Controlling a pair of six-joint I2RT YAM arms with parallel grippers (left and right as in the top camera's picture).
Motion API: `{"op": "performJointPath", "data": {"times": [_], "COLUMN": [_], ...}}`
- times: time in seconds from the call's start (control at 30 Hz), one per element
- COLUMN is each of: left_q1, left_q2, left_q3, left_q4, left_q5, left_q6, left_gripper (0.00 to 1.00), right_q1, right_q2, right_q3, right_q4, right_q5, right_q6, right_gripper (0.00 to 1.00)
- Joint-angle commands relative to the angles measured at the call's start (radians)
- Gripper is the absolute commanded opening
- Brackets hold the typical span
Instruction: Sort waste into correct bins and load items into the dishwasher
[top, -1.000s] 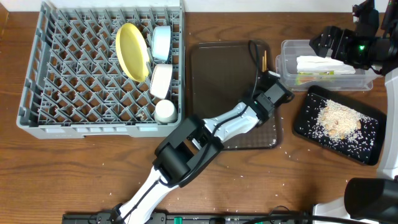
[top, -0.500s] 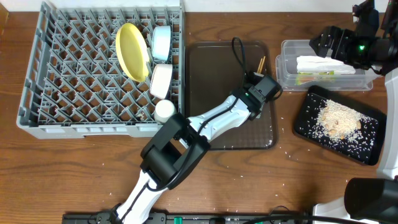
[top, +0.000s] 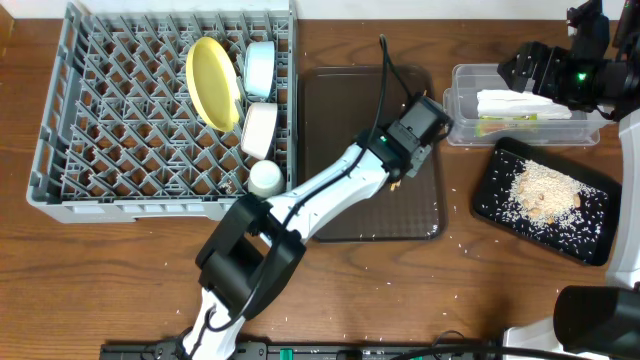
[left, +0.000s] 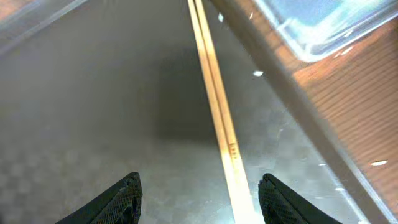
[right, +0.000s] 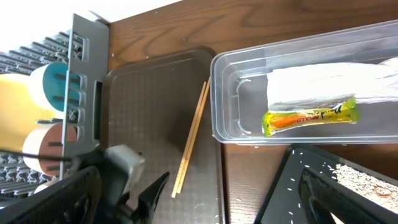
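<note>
My left gripper (top: 422, 115) is open, low over the brown serving tray (top: 340, 120). The wooden chopsticks (left: 214, 106) lie flat on the tray between its fingers (left: 200, 186), nearer the right finger, not gripped. The right wrist view shows them (right: 193, 134) beside the left gripper (right: 149, 183). My right gripper (top: 530, 68) is open and empty above the clear tub (top: 460, 100), which holds the white wrapper (top: 520, 103) and the green-and-yellow sachet (right: 311, 116). The grey rack (top: 60, 150) holds the yellow plate (top: 213, 80), light blue bowl (top: 260, 68), white bowl (top: 258, 130) and white cup (top: 265, 178).
The black tray (top: 595, 235) at the right holds a heap of rice scraps (top: 545, 192). Loose grains lie on the wooden table around it. The tub's corner (left: 323, 25) is close to the chopsticks' far end.
My left gripper has moved from the brown tray's right front part toward its far side and now covers the chopsticks in the overhead view. The right arm has not moved.
</note>
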Motion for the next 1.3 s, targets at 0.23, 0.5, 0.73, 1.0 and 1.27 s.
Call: {"op": "performJointPath", "data": {"times": [0.23, 0.5, 0.73, 1.0, 1.27], "left_q1": [0.040, 0.039, 0.039, 0.039, 0.035], "left_q2": [0.137, 0.156, 0.158, 0.159, 0.169], "left_q3": [-0.003, -0.005, -0.030, -0.037, -0.061], "left_q4": [0.042, 0.048, 0.064, 0.063, 0.064], "left_q5": [0.037, 0.037, 0.037, 0.037, 0.098], "left_q6": [0.055, 0.048, 0.037, 0.021, 0.021], "left_gripper": [0.62, 0.62, 0.62, 0.62, 0.62], "right_q1": [0.004, 0.003, 0.003, 0.004, 0.004], "right_q2": [0.001, 0.001, 0.001, 0.001, 0.001], "right_q3": [-0.002, -0.002, -0.002, -0.002, -0.002], "right_q4": [0.000, 0.000, 0.000, 0.000, 0.000], "right_q5": [-0.004, -0.004, -0.004, -0.004, -0.004], "right_q6": [-0.007, -0.006, -0.006, -0.006, -0.006], "right_gripper": [0.99, 0.99, 0.99, 0.99, 0.99]}}
